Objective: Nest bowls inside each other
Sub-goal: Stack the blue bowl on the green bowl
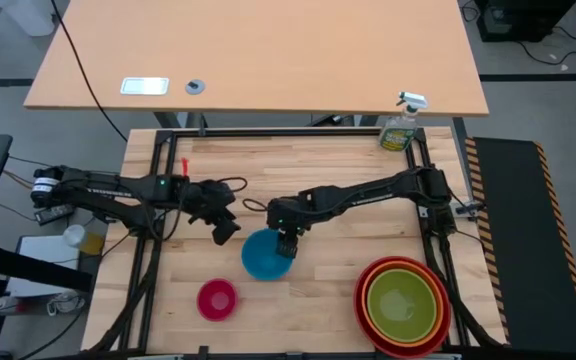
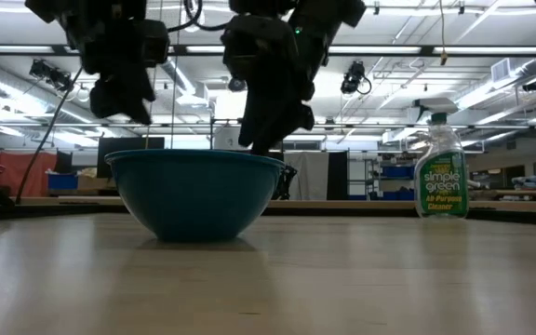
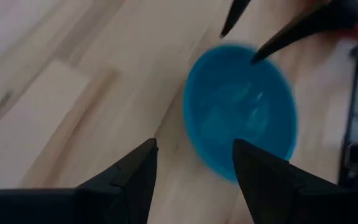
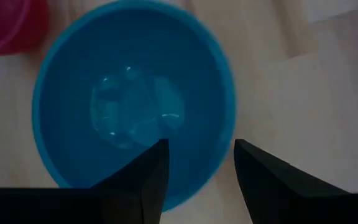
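A blue bowl (image 1: 266, 254) stands upright on its base mid-table. My right gripper (image 1: 288, 243) hovers open just above its right rim (image 4: 227, 118), one finger (image 4: 157, 168) over the hollow and the other over the table outside; it touches nothing. My left gripper (image 1: 226, 232) hangs open in the air to the bowl's left, pointing slantwise down toward it (image 3: 241, 118). A small pink bowl (image 1: 217, 299) sits near the front edge. At the front right, a lime green bowl (image 1: 402, 303) sits inside an orange bowl, which sits inside a red bowl (image 1: 359, 297).
A green spray bottle (image 1: 401, 128) stands at the table's far right corner. Black frame rails (image 1: 158, 170) run along the table's left, right and far sides. Bare wood (image 1: 308, 310) lies between the pink bowl and the stack.
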Robot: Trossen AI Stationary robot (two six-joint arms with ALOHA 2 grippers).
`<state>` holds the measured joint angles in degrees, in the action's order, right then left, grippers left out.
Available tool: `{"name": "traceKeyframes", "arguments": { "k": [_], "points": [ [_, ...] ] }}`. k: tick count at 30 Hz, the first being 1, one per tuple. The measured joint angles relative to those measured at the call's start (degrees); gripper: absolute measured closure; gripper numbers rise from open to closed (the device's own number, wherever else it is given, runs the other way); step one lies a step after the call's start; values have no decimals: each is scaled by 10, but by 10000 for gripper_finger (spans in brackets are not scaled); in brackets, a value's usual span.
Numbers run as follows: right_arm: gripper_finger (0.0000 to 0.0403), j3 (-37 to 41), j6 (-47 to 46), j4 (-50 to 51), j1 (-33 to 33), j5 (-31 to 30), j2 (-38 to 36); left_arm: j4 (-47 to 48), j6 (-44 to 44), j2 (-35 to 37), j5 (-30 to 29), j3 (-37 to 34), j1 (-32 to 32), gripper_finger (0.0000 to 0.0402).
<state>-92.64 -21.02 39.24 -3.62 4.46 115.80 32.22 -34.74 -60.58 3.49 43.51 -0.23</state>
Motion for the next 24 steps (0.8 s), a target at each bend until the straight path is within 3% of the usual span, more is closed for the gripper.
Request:
{"name": "traceKeyframes", "arguments": {
  "k": [8,13,24],
  "points": [
    [215,0,14,-21,-4,5,10,123,4,0,-3,0,-14,189],
    [216,0,21,-24,-12,3,12,220,-3,8,-49,0,-14,189],
    [223,0,15,-28,-12,9,50,245,-21,95,-83,0,-16,189]
  ]
}}
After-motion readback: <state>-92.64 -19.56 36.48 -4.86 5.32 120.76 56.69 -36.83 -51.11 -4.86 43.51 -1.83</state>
